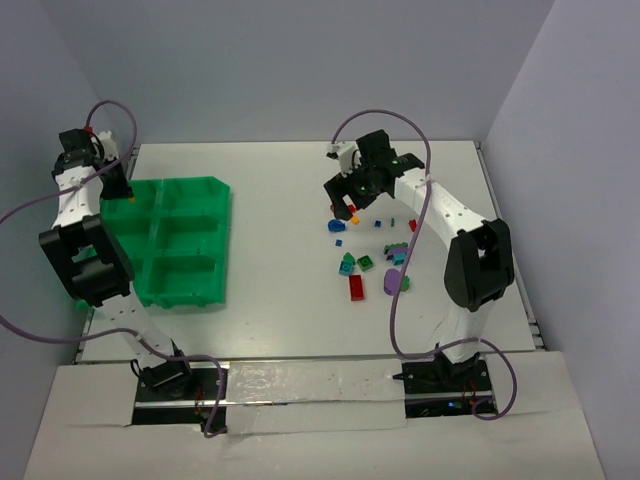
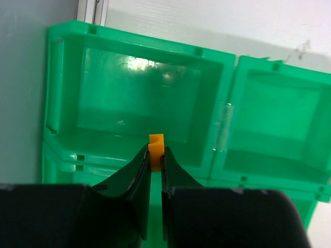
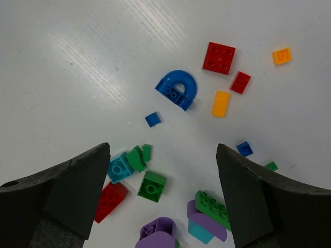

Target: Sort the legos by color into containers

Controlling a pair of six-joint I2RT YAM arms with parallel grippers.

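Note:
My left gripper (image 2: pixel 155 153) is shut on a small orange lego (image 2: pixel 155 144) and hangs over the near wall of the far-left container (image 2: pixel 137 98) of the green tray (image 1: pixel 215 190). In the top view this gripper (image 1: pixel 127 194) sits at the tray's far-left corner. My right gripper (image 3: pixel 163 152) stands wide open above the loose legos and holds nothing. Below it lie a blue arch (image 3: pixel 177 89), a red square plate (image 3: pixel 219 57), an orange plate (image 3: pixel 221 103), a teal brick (image 3: pixel 119 169), a green brick (image 3: pixel 151 186), a red brick (image 3: pixel 110 200) and purple pieces (image 3: pixel 158 232).
The tray's containers that show look empty; a second one (image 2: pixel 282 124) lies to the right of the left gripper. The legos (image 1: pixel 370 262) are scattered right of the table's middle. Grey walls close in the table at the back and both sides.

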